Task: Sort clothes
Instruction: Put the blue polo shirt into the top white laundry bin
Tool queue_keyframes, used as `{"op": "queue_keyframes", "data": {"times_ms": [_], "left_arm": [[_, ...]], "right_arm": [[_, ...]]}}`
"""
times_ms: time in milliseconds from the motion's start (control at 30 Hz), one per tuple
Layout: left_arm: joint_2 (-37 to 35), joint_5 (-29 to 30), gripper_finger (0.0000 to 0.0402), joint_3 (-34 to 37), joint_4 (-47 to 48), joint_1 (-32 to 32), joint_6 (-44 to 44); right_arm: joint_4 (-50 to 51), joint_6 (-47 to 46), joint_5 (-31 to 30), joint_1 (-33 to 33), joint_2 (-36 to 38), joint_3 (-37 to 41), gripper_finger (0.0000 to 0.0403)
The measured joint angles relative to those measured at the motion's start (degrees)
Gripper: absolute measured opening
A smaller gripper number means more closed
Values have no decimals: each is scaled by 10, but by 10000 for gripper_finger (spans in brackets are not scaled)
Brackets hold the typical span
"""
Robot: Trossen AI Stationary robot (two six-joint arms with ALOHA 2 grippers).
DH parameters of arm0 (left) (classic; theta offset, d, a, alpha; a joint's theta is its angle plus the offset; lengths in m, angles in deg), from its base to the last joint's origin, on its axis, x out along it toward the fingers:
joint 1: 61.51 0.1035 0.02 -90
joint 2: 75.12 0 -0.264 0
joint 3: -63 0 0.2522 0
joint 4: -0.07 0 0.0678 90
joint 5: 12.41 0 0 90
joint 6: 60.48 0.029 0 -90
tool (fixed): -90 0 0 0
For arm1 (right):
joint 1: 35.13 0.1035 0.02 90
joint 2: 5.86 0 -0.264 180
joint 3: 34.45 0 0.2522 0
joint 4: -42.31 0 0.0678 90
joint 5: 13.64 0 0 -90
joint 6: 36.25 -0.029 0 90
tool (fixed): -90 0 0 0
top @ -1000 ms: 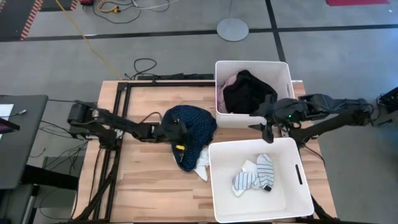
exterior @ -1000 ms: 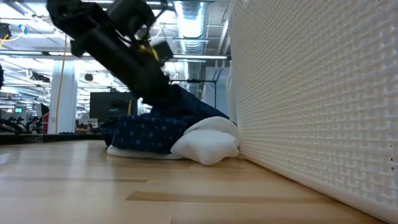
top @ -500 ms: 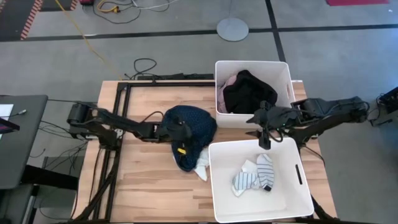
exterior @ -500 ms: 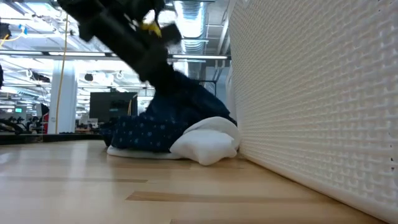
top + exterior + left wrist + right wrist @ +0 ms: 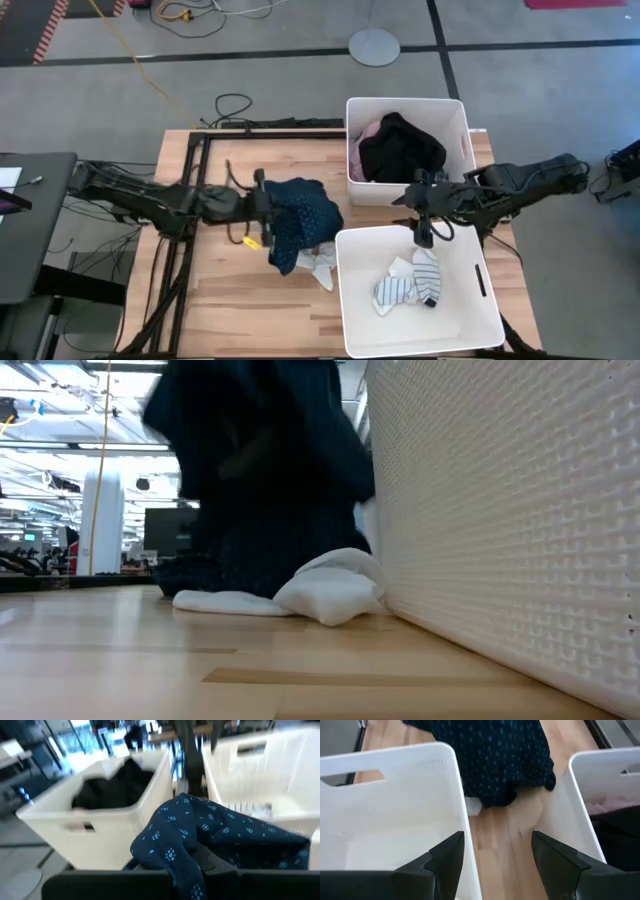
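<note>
The navy dotted garment (image 5: 302, 222) hangs bunched from my left gripper (image 5: 262, 206), which is shut on it near the table's middle. In the low view it shows as a dark blurred mass (image 5: 262, 470) above a white cloth (image 5: 330, 592) that lies on the table against the near bin's wall. My right gripper (image 5: 495, 865) stands open over the far rim of the near bin (image 5: 415, 232), touching nothing. Black and pink clothes (image 5: 398, 148) lie in the far bin; striped and white socks (image 5: 412, 280) lie in the near bin. My left gripper holds the navy garment at its left side (image 5: 272, 208), coming level from the table's left. The cloth (image 5: 190, 845) drapes over the fingers and hides the place of contact. The garment hangs below the hold, slack, its lower end (image 5: 285, 262) down by the white cloth.
Two white bins fill the table's right half: the far bin (image 5: 460, 118) and the near bin (image 5: 490, 320), with a narrow strip of bare wood (image 5: 505, 835) between them. Bare tabletop (image 5: 220, 290) lies near the left front.
My left gripper has shut on the navy garment and risen, drawing back toward the table's left; the garment is pulled up off the table and bunched narrower, while the white cloth stays put. My right gripper has shifted a little toward the near edge, still open.
</note>
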Motion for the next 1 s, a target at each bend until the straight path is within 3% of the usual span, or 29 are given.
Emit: {"op": "queue_keyframes", "data": {"times_ms": [200,433,633,800,1000], "left_arm": [[-10,-38,3,-52,0,-7,44],[26,-41,3,-136,27,-7,100],[56,-46,2,-203,68,-7,126],[81,-65,2,-244,108,-14,126],[98,-65,2,-263,140,-19,134]], "right_arm": [[-72,35,-2,18,-1,0,249],[-214,132,-2,23,-38,0,249],[-300,189,-2,-12,-101,0,249],[-335,189,-52,-61,-146,0,249],[-425,218,81,-90,-207,0,249]]}}
